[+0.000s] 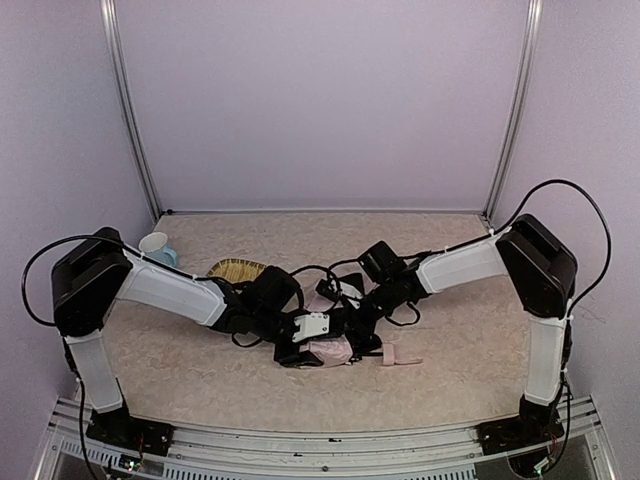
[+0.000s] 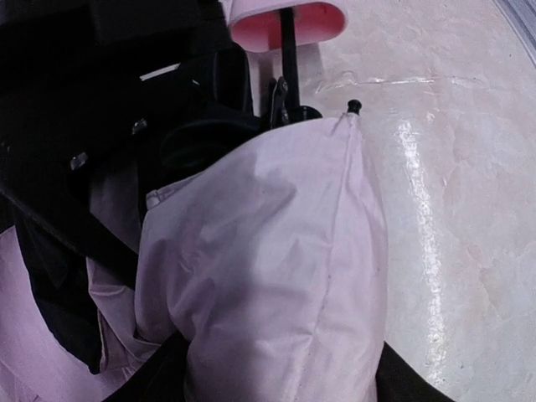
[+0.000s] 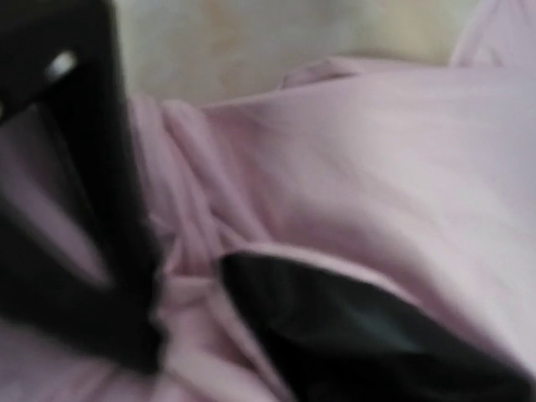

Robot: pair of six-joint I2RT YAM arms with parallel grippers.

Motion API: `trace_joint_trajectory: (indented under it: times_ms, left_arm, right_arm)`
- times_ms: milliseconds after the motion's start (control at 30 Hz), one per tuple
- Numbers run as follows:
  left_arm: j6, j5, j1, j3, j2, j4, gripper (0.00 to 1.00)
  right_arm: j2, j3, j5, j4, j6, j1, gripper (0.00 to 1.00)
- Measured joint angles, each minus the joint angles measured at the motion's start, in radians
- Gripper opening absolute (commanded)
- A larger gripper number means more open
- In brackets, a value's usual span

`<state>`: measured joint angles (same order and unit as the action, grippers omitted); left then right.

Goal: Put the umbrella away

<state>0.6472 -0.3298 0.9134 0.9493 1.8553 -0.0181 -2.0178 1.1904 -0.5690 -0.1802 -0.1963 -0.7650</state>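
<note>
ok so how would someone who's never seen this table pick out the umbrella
Look at the beige table, near its middle, toward the arms' bases. The crumpled bundle lying there is the umbrella. Its pale pink fabric with black lining sets it apart from the yellow woven tray and the small pale cup further left.

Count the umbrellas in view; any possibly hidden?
1. A folded umbrella of pale pink fabric with black lining lies centrally on the beige table, right of the woven yellow bamboo tray. The left arm and right arm overlap it, so another could be hidden.
</note>
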Motion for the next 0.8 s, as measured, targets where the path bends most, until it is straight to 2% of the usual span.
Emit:
trace_joint_trajectory:
  times_ms: [133, 267, 367, 467, 600, 700, 800]
  left_arm:
    - [-0.021, -0.027, 0.005, 0.077, 0.052, 0.052, 0.46]
    - [-0.06, -0.074, 0.002, 0.124, 0.085, 0.085, 0.4]
    - [-0.09, -0.117, -0.007, 0.158, 0.11, 0.116, 0.4]
    - [-0.113, -0.188, -0.021, 0.201, 0.144, 0.148, 0.37]
    - [-0.14, -0.321, -0.06, 0.269, 0.199, 0.208, 0.33]
    - [-0.152, -0.43, -0.093, 0.319, 0.242, 0.261, 0.32]
    - [-0.152, -0.499, -0.109, 0.36, 0.273, 0.312, 0.31]
  right_arm:
    - [0.042, -0.021, -0.027, -0.026, 0.053, 0.057, 0.36]
    - [0.168, -0.077, -0.016, -0.072, 0.126, 0.143, 0.49]
    - [0.312, -0.106, 0.041, -0.092, 0.149, 0.2, 0.53]
    - [0.479, -0.152, 0.12, -0.086, 0.134, 0.208, 0.54]
    - [0.701, -0.28, 0.232, -0.04, 0.052, 0.136, 0.6]
    - [0.839, -0.415, 0.312, 0.012, -0.061, -0.008, 0.7]
    - [0.896, -0.518, 0.367, 0.067, -0.161, -0.145, 0.78]
